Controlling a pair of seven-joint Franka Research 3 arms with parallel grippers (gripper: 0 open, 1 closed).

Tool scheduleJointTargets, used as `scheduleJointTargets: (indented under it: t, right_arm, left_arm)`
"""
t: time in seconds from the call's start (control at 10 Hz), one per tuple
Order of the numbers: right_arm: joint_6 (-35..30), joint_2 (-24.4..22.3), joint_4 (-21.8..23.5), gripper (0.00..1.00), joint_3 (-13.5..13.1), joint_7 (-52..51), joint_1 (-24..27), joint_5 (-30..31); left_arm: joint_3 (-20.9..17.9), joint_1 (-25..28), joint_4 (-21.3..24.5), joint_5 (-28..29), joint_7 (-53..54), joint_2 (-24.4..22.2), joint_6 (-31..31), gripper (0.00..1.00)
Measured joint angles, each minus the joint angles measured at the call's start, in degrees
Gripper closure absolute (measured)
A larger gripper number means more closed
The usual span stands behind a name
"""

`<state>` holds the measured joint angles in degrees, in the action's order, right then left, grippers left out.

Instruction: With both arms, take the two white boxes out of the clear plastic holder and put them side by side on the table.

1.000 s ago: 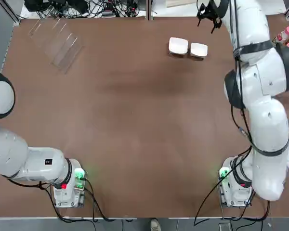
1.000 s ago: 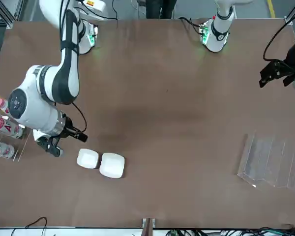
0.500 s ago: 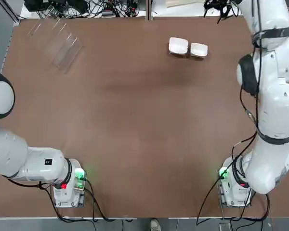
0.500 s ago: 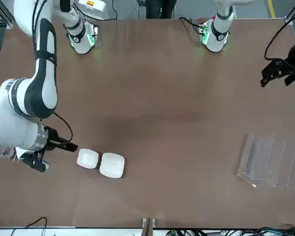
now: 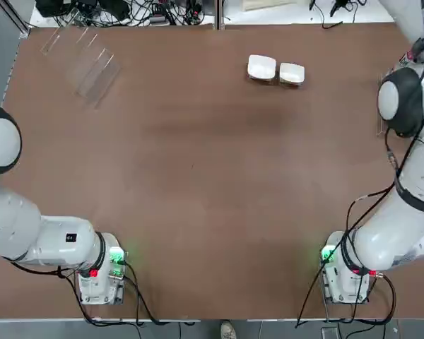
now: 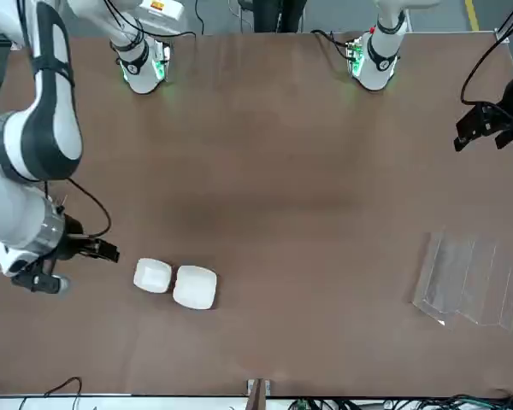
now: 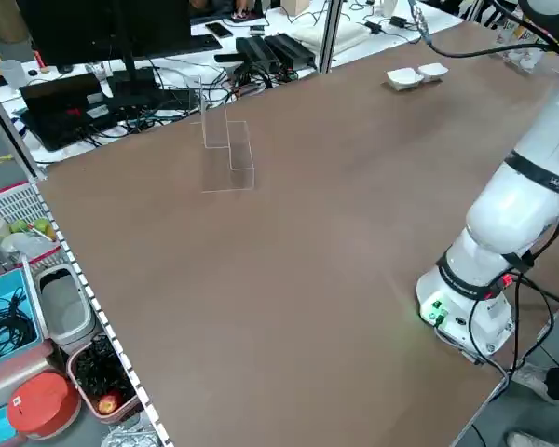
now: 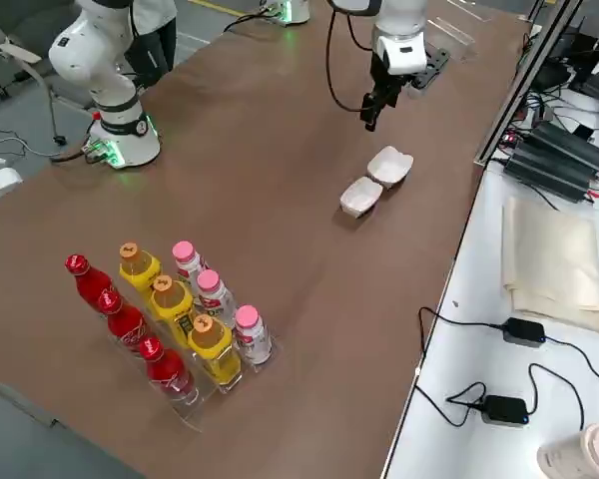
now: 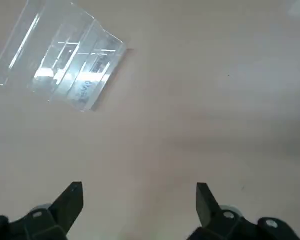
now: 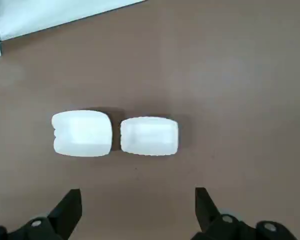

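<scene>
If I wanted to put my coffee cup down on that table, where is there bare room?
The whole middle of the table is bare, between the clear holder and the two white boxes. It is crowded only by the bottle rack at the robot's right edge.

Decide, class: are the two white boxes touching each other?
Apart. The right wrist view shows a thin dark gap between one white box and the other white box.

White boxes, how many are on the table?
2. One white box and the other white box lie side by side on the table, near its far edge on the robot's right. None shows in the clear plastic holder.
</scene>
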<state>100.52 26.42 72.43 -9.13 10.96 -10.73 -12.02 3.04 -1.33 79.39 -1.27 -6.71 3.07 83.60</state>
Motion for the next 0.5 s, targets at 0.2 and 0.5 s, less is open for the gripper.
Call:
scheduleJointTargets:
  t: [0.2,0.5]
  right_arm:
    - [-1.1,-2.8,0.7,0.00,1.4,-1.3,2.7,2.1]
    - [-4.7,-8.0,0.9,0.00,1.4,-3.2,4.9,5.9]
  left_arm:
    - [0.0,0.0,0.0,-0.2,0.0,0.0,0.0,0.00]
    - [0.0,-0.1,0.0,-0.7,-0.1,0.0,-0.2,0.00]
